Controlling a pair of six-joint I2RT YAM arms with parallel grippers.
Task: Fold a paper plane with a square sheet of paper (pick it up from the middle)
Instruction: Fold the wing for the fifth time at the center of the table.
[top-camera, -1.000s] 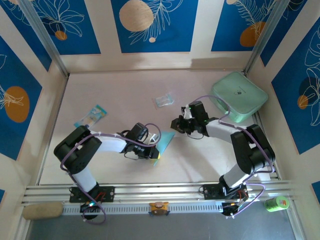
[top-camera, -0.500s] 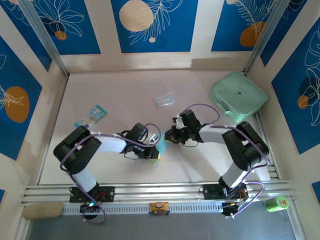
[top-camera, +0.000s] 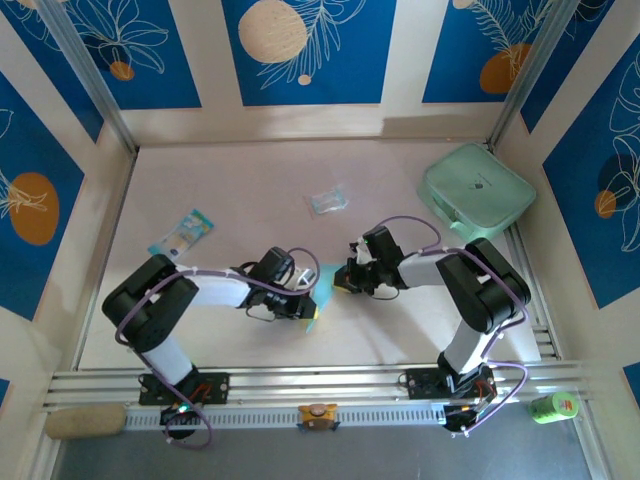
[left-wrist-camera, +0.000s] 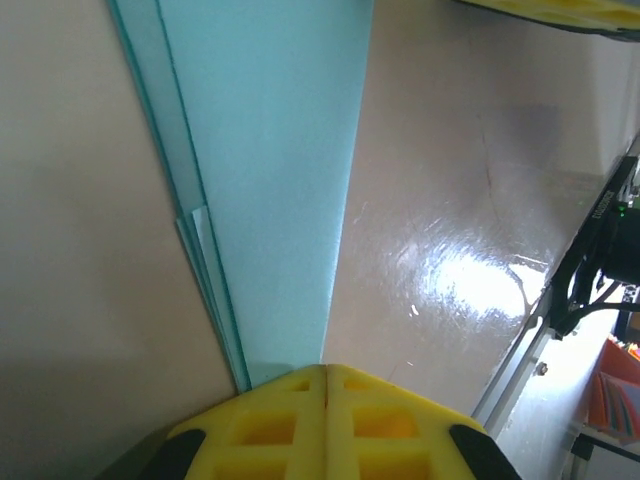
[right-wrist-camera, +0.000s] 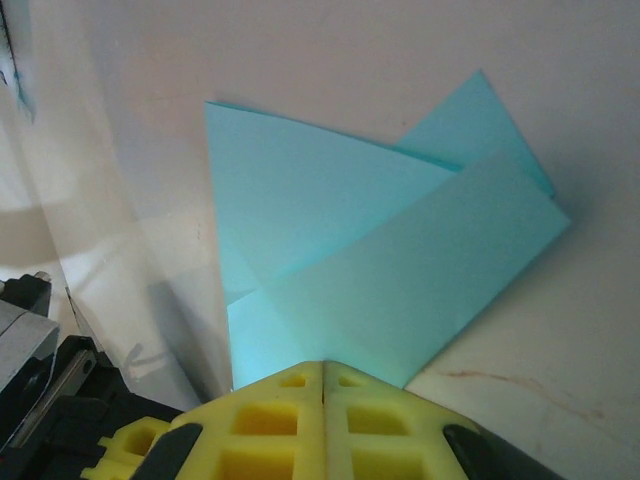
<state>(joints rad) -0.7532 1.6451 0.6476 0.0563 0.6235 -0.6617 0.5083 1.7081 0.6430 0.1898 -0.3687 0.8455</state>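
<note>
**Left gripper** (left-wrist-camera: 325, 372): the yellow pads are pressed flat together, with no gap along the seam. The narrow end of the light-blue sheet of paper (left-wrist-camera: 270, 180) runs up to the tips and goes out of sight beneath them. I cannot tell whether it is pinched between the pads or only pressed from above. Stacked layers show along the sheet's left edge, so the sheet is folded.

**Right gripper** (right-wrist-camera: 323, 368): these pads are also closed tight, with the seam shut. The near edge of the sheet passes behind the tips. Again I cannot tell pinch from press. From this wrist the sheet shows as overlapping flaps:
- a pointed flap on the left
- a long strip slanting up to the right across it
- another corner poking out behind

**Overhead:** the grippers face each other across the sheet and both touch it. The left one is at the sheet's near-left end and the right one at its far-right end. The sheet lies on the bench (top-camera: 250, 180) at about mid-width, nearer the front edge than the back.

**Other items:**
- A clear crumpled wrapper (top-camera: 328, 201) sits behind the sheet toward mid-bench, apart from it.
- A blue-and-white packet (top-camera: 182, 232) lies near the left edge.
- A mint-green case (top-camera: 478, 193) sits at the right edge toward the back corner.
- A green can (top-camera: 553, 406) stands off the bench, beyond the front right corner.
</note>
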